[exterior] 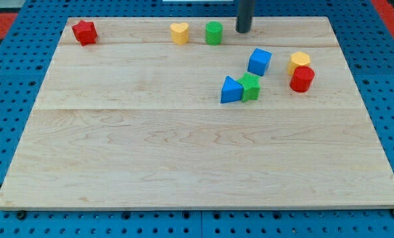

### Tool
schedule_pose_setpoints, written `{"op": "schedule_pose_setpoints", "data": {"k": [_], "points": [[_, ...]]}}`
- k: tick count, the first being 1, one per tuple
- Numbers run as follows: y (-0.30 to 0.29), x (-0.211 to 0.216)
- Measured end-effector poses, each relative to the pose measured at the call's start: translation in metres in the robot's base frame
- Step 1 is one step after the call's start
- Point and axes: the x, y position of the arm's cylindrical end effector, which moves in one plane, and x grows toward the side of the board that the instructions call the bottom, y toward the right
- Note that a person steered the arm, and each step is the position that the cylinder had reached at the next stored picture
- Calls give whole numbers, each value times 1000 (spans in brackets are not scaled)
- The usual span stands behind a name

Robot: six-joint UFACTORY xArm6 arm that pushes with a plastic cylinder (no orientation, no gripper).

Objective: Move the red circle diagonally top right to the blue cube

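Red blocks: two (84, 32) (302, 79). Yellow: two (179, 32) (300, 61). Green: two (214, 32) (250, 87). Blue: two (259, 61) (231, 90).

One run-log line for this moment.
tip: view's top, right of green cylinder | red circle: right of blue cube, touching yellow block | contact: none

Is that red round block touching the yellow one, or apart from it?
Touching: the red circle sits against the yellow block with no board visible between them.
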Motion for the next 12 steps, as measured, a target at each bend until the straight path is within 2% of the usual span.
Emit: {"op": "schedule_pose_setpoints", "data": {"k": [1, 2, 3, 4, 5, 6, 7, 8, 9, 10, 12], "points": [[-56, -2], [-49, 67], [-29, 104], [-41, 92], [-73, 107], [-117, 150], [-191, 188], [-134, 274], [-53, 317], [30, 311], [119, 262]]}}
